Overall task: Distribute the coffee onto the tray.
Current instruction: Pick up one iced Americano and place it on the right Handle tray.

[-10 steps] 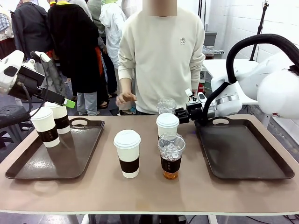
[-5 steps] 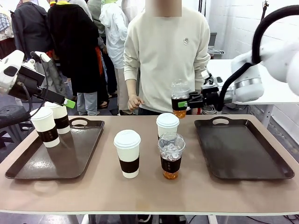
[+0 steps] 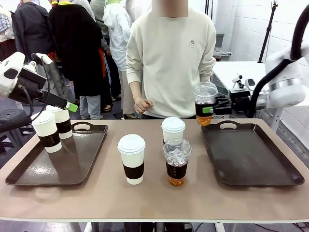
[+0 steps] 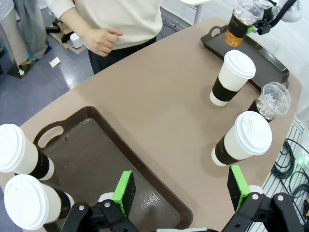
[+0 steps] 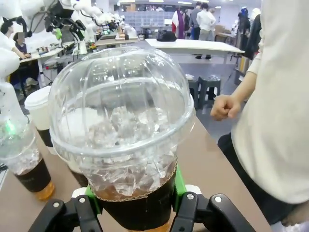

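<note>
My right gripper [image 3: 206,110] is shut on a clear dome-lidded iced coffee [image 3: 204,94], held in the air over the far left corner of the right tray [image 3: 251,159]. The right wrist view has that cup [image 5: 123,125] up close between the green pads [image 5: 179,186]. On the table stand two white lidded cups [image 3: 131,158] [image 3: 173,129] and another iced cup [image 3: 176,161]. Two more white cups [image 3: 48,131] [image 3: 62,121] stand on the left tray [image 3: 72,164]. My left gripper [image 4: 181,189] hangs open above that tray's near end [image 4: 96,159], nothing between its fingers.
A person in a cream sweater stands at the far side, one hand [image 3: 143,104] loosely closed just beyond the table's far edge. The right tray carries nothing. Bare tabletop lies between the trays in front of the cups. Other people stand far left.
My right gripper has lifted the iced coffee from behind the middle white cup and carried it up and to the right, toward the right tray. The left arm has stayed still.
</note>
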`<state>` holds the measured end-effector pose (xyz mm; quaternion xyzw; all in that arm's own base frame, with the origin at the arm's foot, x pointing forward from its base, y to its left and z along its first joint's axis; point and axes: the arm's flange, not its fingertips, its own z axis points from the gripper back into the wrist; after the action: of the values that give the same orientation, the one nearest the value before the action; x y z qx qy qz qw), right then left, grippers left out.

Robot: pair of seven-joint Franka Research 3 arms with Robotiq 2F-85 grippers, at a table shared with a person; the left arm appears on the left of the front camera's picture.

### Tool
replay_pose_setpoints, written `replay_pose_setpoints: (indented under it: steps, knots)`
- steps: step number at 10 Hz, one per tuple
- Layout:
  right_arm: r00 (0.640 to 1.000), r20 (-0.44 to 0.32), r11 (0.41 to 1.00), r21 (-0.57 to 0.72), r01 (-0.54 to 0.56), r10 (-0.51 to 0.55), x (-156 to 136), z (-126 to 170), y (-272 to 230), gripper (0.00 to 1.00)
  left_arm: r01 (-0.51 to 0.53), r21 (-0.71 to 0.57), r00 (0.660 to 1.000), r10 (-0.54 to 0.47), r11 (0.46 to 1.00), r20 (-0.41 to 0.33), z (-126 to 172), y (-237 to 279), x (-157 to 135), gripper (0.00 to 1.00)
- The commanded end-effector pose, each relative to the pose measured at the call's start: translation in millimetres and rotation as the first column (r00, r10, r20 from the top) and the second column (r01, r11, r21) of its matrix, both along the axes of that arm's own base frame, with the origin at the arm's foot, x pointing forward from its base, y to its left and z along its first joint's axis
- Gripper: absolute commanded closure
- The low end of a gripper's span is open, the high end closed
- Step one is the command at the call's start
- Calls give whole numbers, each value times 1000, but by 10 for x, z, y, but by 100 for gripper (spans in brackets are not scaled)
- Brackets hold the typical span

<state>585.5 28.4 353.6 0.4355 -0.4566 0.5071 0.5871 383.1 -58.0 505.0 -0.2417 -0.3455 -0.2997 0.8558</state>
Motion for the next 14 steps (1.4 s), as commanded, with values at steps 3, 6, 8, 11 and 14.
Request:
replay_pose_setpoints:
  steps: [3,6,8,11,14]
  knots:
    - [999,19,999,26,39,-40,-116,5,-277,36,-1,-15,1000,0,1000,-8,-7,3,7,0]
    - [999,8,999,-3,51,-51,-99,-67,-360,36,-1,-15,1000,0,1000,-8,-7,3,7,0]
    - [999,8,999,-3,51,-51,-99,-67,-360,36,-1,-15,1000,0,1000,-8,-7,3,7,0]
    - [998,8,998,12,67,-67,-88,-211,-641,36,-1,-15,1000,0,1000,-8,-7,3,7,0]
    - [999,-22,998,33,48,-47,-62,-458,-881,36,-1,-15,1000,0,1000,-8,-7,3,7,0]
